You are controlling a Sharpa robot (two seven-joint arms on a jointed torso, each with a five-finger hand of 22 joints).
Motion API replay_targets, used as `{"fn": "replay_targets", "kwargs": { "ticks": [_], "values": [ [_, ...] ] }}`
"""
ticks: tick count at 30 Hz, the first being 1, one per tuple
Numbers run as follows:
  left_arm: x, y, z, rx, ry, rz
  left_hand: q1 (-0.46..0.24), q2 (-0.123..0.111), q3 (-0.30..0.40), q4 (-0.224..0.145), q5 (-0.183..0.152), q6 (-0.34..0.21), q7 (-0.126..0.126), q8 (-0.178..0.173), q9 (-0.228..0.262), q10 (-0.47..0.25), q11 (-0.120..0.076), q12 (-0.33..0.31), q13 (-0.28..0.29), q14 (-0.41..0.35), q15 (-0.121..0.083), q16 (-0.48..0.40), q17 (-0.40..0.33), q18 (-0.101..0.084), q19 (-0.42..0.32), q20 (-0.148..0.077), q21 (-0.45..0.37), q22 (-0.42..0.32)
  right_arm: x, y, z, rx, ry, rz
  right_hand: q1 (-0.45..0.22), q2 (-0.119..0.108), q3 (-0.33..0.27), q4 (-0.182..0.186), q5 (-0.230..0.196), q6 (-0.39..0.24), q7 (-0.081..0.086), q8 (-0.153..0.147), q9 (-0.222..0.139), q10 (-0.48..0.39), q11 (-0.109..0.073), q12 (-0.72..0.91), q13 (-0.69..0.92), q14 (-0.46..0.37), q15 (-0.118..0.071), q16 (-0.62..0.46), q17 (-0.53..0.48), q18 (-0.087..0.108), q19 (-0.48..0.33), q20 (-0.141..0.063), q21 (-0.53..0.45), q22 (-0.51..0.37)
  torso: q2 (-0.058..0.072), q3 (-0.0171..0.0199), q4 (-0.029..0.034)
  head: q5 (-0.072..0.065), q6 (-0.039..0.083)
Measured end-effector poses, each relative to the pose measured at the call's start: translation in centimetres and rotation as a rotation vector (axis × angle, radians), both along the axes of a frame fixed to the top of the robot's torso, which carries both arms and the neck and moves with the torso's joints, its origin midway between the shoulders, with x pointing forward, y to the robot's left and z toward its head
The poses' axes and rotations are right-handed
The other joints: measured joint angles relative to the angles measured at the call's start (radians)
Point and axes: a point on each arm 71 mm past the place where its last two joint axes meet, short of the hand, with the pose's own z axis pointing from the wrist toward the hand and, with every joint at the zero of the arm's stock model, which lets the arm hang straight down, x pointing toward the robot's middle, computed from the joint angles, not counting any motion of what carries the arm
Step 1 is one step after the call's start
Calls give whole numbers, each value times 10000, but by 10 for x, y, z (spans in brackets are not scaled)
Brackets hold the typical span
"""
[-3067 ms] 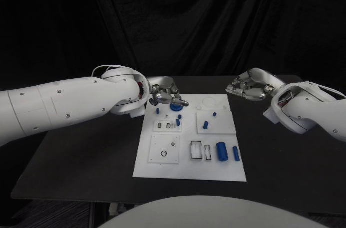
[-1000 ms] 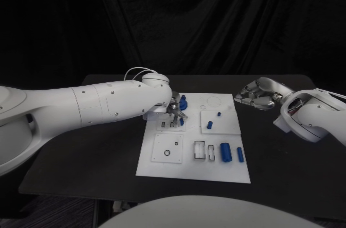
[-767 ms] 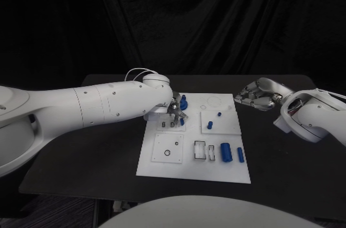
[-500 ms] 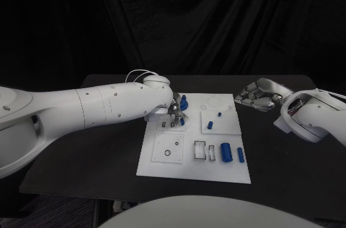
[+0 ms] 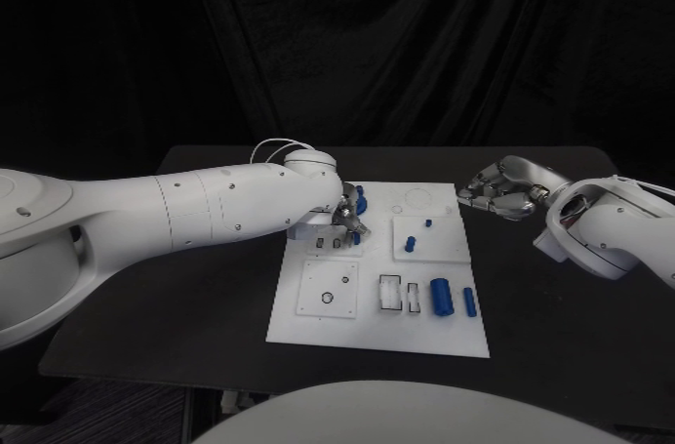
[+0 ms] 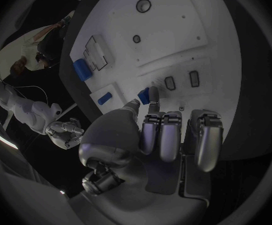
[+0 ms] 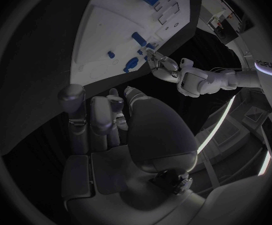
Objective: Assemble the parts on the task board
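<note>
One blue part (image 6: 145,94) pinched by the left robot hand (image 5: 342,215) over the task board (image 5: 377,337) may tilt and jam; right robot hand (image 5: 499,188) curled, holding nothing.

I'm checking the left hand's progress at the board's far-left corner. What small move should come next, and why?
Probably a slight lowering of the left hand to seat the blue part at its fingertips: that part sits just above the task board. The right hand hovers off the board, holding nothing.

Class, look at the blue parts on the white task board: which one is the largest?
The thick blue cylinder lying near the board's front right corner. It is plainly fatter and longer than the slimmer blue pin beside it and the small pegs farther back.
</note>
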Motion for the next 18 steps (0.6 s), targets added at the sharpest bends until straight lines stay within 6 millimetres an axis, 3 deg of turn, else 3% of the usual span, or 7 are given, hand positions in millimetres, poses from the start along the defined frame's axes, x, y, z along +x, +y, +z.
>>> {"fn": "replay_targets", "kwargs": {
  "ticks": [10, 18],
  "values": [
    [-1, -3, -1, 3, 54, -81, 120, -120, 206, -206, 0, 76, -44, -154, 98, 0, 0, 0, 0, 0, 0, 0, 8, 0, 0, 0, 0, 0, 1, -1, -1, -42, 41, -27, -190, 0, 0, 0, -121, 0, 0, 0, -55, -35, 35, 0, -30, -35, 35, 0, -15, 0, 0, 0, -96, -19, 5, -4, 2, -94, 0],
    [-1, -4, -2, 46, 115, -145, 215, -215, 463, -464, 0, 128, -25, -309, 198, 0, 0, -2, -1, 0, 0, 0, 7, 0, 0, 0, 0, 0, 0, 0, -4, -48, 120, 12, -254, 64, 0, 0, -162, 0, 0, 0, -61, -34, 35, 0, -38, -35, 35, 0, -18, -1, 1, 0, -96, -20, 5, -2, 1, -50, 0]
  ]
}}
